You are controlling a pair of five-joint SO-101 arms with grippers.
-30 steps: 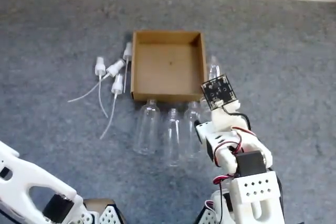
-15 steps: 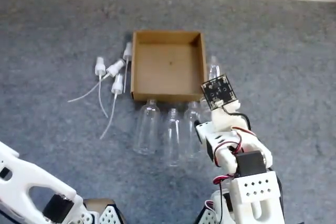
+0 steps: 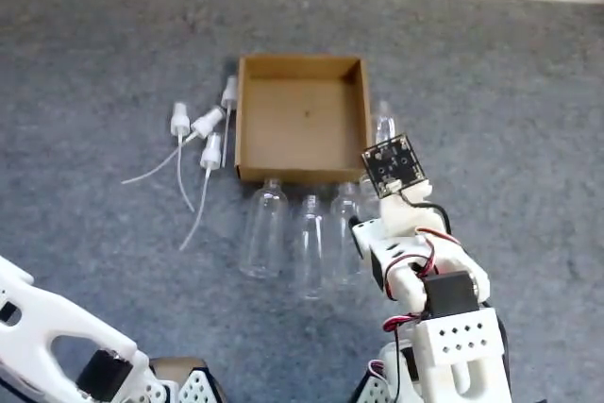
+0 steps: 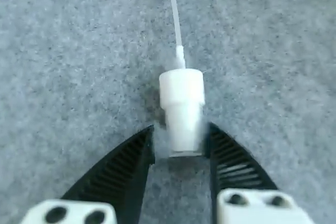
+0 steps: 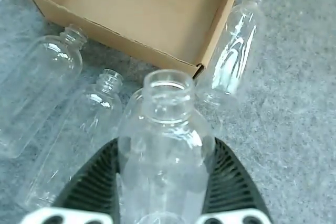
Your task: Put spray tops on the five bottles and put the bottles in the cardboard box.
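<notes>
The right gripper (image 5: pixel 165 148) is narrowed around a clear held bottle (image 5: pixel 165 124), one ribbed jaw on each side of its body and its open mouth pointing away from the hand. Just ahead of that mouth is the near right corner of the cardboard box (image 5: pixel 105 32), open-topped with nothing in it. Ahead and to the gripper's right, a capless bottle (image 5: pixel 233 51) lies along the outside of the box's right wall, close beside it. To the gripper's left, more capless bottles lie side by side with their necks against the box's near wall; the high view counts three (image 3: pixel 264 231) (image 3: pixel 310 247) (image 3: pixel 344 233). That makes five bottles, though the one nearest the jaws is partly hidden behind the held bottle, so that count is less sure. The grey carpet (image 3: pixel 510 92) runs bare to the gripper's right and beyond the box to the table's far edge. The left gripper (image 4: pixel 179 136) is closing on a white spray top (image 4: pixel 181 103), its jaws on either side of the slimmer end, and the dip tube (image 4: pixel 175 9) runs straight away from the hand over open carpet. Four loose spray tops (image 3: pixel 179 123) (image 3: pixel 208 123) (image 3: pixel 229 92) (image 3: pixel 211 150) cluster by the box's left wall, well to the right gripper's left, with their tubes trailing across the carpet.
</notes>
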